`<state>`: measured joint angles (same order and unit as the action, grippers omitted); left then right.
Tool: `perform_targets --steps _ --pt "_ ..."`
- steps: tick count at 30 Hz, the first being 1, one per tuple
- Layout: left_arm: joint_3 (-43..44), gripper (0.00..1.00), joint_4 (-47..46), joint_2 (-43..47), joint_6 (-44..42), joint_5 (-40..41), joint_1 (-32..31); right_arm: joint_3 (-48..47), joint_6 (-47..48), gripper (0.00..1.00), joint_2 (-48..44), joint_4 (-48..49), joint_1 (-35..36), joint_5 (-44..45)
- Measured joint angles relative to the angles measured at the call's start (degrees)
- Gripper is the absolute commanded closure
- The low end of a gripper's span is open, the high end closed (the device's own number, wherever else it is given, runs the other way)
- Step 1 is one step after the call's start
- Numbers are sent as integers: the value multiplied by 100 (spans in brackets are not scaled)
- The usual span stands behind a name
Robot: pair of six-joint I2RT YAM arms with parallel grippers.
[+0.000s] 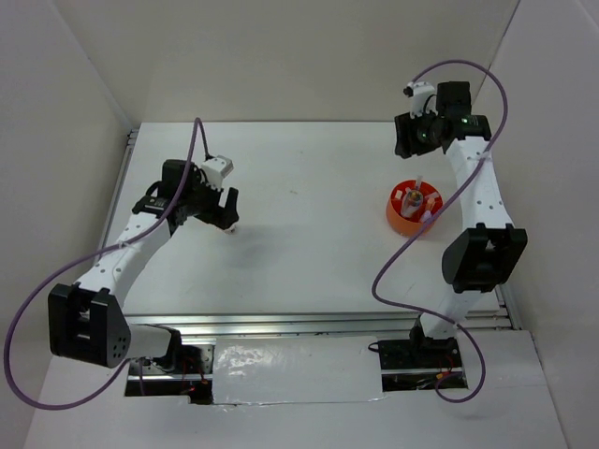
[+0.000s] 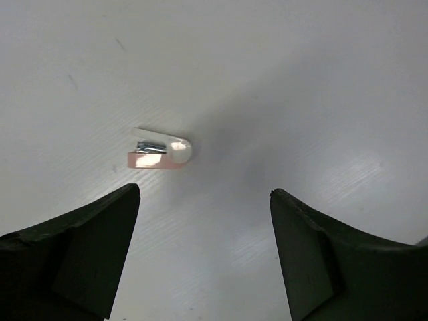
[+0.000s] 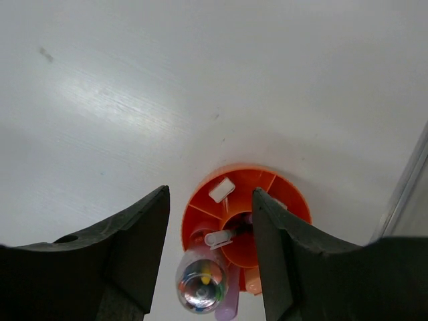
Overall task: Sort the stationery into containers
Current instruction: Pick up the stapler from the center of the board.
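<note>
A small pink and white eraser-like piece with a metal clip (image 2: 160, 152) lies on the white table, just ahead and left of my left gripper (image 2: 204, 190). That gripper is open, empty and well above the table; in the top view it (image 1: 223, 213) is at the left centre. The round orange tub (image 1: 412, 208) stands at the right. It (image 3: 294, 200) holds a white block (image 3: 221, 189), a clear tube of coloured bits (image 3: 200, 284), a lilac pen (image 3: 231, 309) and a white pen cap (image 3: 221, 237). My right gripper (image 3: 210, 192) is open and empty, high above the tub and behind it (image 1: 416, 138).
White walls close in the table at the back and both sides. A metal rail (image 3: 409, 180) runs along the table's right edge next to the tub. An aluminium strip (image 1: 309, 325) borders the near edge by the arm bases.
</note>
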<state>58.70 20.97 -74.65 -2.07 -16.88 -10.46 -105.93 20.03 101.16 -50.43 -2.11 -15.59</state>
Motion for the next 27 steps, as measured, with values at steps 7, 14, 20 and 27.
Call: perform_targets --steps 7,14,20,27 --pt "345 32 529 -933 -1766 -48 680 -238 -210 41 -540 -61 332 -431" --pt "354 47 643 -1231 -3530 -643 1213 199 -286 42 -636 -166 669 -636" --pt "389 67 531 -1300 -5165 -1453 1464 332 -332 42 -636 -219 704 -673" --pt "1880 57 1740 -2763 -6876 -1853 1368 424 -352 43 -636 -308 761 -761"
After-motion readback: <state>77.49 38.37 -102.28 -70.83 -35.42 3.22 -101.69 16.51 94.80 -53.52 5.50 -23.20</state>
